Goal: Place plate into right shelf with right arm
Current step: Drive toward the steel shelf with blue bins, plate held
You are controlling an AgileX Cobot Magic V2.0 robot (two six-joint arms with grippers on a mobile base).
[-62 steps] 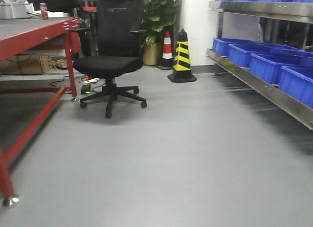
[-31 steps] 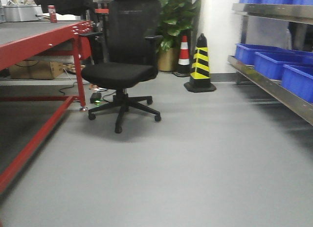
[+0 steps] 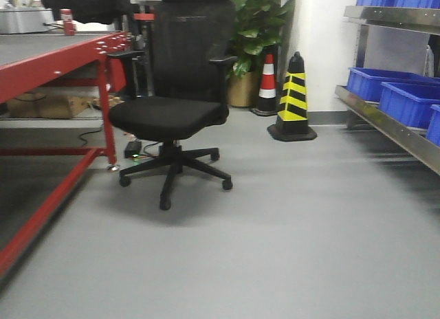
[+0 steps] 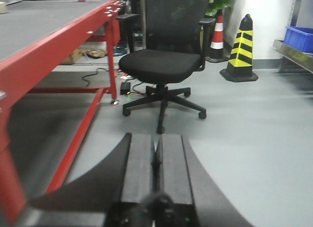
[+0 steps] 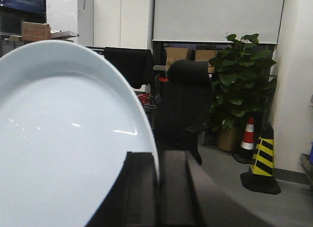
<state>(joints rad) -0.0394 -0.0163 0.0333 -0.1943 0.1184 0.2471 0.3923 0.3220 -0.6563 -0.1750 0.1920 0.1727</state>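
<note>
I have the plate (image 5: pixel 63 139) in hand. The right end effector (image 5: pixel 159 161) is clenched on its rim, with the edge pinched between the two dark fingers. In the right wrist view the glossy pale face fills the lower left, so I judge the pick-up done.

The left end effector (image 4: pixel 156 144) is clamped with its fingers pressed together and nothing between them. It points at the office chair over bare grey floor (image 3: pixel 289 250), and I count it as idle for this job.

The placing has not happened. The right shelf (image 3: pixel 388 126) is off to the right of the office chair, beyond the black-and-yellow striped cone (image 3: pixel 293 99) on that side. Its steel lip runs out of the front view, and blue bins (image 3: pixel 405 102) sit on it. No arm shows in the front view, and the plate is nowhere near the rack there. The red-framed worktop (image 3: pixel 48 64) is on the chair's left and has no part in the goal.

My estimate is that the carry is under way and the larger part remains:
- Bring the base round toward the rack on the chair's right.
- Reach the right arm over the lip.
- Find a free spot I cannot yet see.
- Set the plate down and let go.
</note>
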